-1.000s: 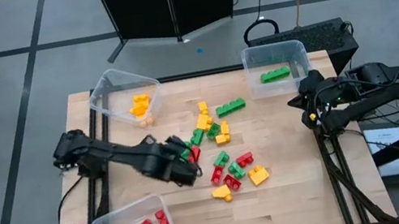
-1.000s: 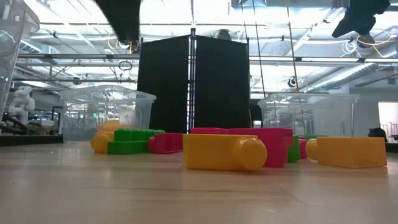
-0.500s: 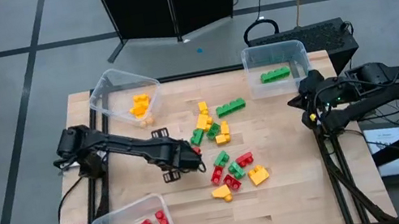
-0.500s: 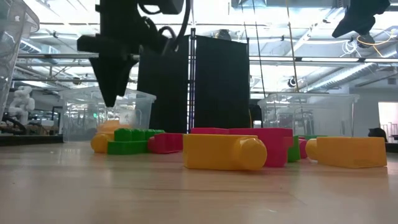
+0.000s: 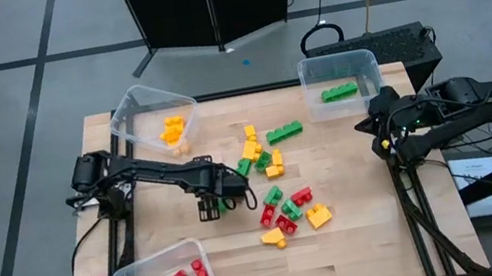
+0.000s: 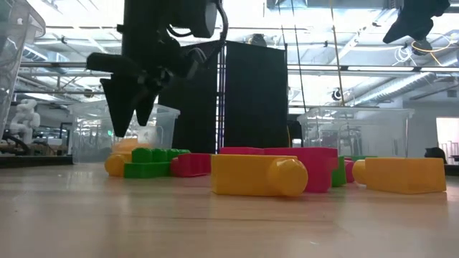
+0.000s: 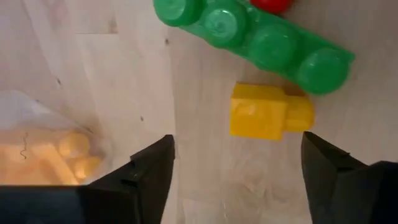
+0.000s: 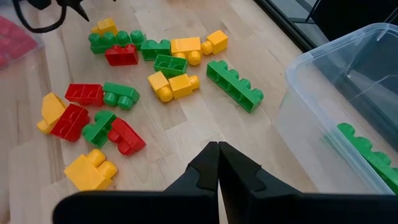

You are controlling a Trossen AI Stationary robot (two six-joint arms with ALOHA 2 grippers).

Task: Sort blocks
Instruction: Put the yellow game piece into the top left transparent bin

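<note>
Red, yellow and green blocks [image 5: 275, 189] lie loose mid-table. My left gripper [image 5: 221, 203] hangs open, pointing down, over the pile's left end. In the left wrist view a small yellow block [image 7: 264, 112] lies on the wood between and beyond its fingers [image 7: 236, 149], untouched, with a long green block [image 7: 261, 40] past it. In the low view its tips [image 6: 131, 118] stand above the table. My right gripper [image 5: 378, 135] waits shut at the right edge, raised [image 8: 217, 155].
Three clear bins stand on the table: one with yellow blocks at the far left [image 5: 134, 107], one with a green block at the far right [image 5: 355, 63], one with red blocks at the near left [image 5: 133, 275]. Bare wood lies near the front edge.
My left gripper has come down over the left end of the pile, dropping into the low view from above. It has rolled about its own axis, and its fingertips now stand wider apart. No block has moved.
</note>
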